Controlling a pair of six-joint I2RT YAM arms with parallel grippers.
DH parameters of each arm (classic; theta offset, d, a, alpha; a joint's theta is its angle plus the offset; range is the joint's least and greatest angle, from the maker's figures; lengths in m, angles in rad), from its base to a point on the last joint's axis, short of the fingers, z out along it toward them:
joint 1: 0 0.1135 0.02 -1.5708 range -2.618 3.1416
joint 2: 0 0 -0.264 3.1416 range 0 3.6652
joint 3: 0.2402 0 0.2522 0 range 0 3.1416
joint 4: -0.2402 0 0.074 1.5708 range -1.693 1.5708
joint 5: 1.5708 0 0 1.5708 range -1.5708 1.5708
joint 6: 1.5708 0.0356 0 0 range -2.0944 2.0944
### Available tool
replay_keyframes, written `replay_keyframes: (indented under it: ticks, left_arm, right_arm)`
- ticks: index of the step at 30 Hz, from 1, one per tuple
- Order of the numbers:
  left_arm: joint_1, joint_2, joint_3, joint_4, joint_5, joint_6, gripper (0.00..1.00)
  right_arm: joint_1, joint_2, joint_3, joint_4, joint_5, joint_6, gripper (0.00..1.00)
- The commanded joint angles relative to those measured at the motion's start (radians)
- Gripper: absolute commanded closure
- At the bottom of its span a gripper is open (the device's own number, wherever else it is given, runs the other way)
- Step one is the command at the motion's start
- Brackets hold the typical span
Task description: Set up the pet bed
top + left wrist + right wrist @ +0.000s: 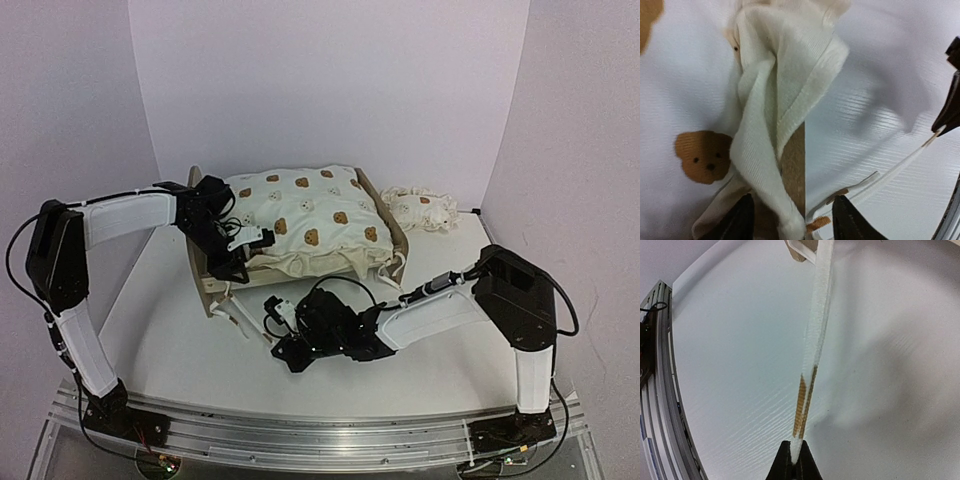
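Note:
The pet bed [207,291] stands at the back middle of the table, with the cream bear-print cushion [305,215] lying in its light-wood frame. The small matching pillow [422,208] lies on the table to the right of the bed. My left gripper [243,252] is at the bed's near-left corner. In the left wrist view it [792,224] is open, with its fingers either side of the wooden rail [794,170] and a fold of cushion cloth [770,100]. My right gripper [274,314] is shut on a white tie strap [816,335], pulled taut from the bed.
White walls close the table in at the back and both sides. A metal rail [300,435] runs along the near edge; it also shows in the right wrist view [660,390]. More loose white ties [880,177] lie on the table by the bed's corner.

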Motion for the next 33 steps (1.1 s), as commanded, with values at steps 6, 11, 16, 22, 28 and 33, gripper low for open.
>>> replay_keyframes:
  ticks: [6, 11, 16, 22, 28, 33]
  left_arm:
    - [0.006, -0.313, -0.06, -0.077, 0.184, 0.179, 0.3]
    - [0.005, -0.468, -0.176, -0.078, 0.298, 0.217, 0.35]
    - [-0.043, -0.628, -0.438, 0.121, 0.343, 0.201, 0.43]
    - [-0.227, -0.763, -0.759, 0.49, 0.183, 0.235, 0.34]
    - [-0.233, -0.684, -0.839, 0.695, 0.148, 0.222, 0.32]
    - [-0.233, -0.648, -0.848, 0.747, 0.133, 0.185, 0.46]
  right_arm:
    - [0.009, -0.062, 0.051, -0.24, -0.105, 0.038, 1.0]
    - [0.01, -0.092, 0.058, -0.346, -0.166, 0.053, 1.0]
    - [0.01, -0.067, 0.156, -0.345, -0.237, 0.064, 1.0]
    - [0.01, -0.024, 0.261, -0.321, -0.335, 0.092, 1.0]
    - [0.01, -0.025, 0.263, -0.24, -0.371, 0.092, 1.0]
    - [0.01, -0.018, 0.267, -0.206, -0.384, 0.089, 1.0]
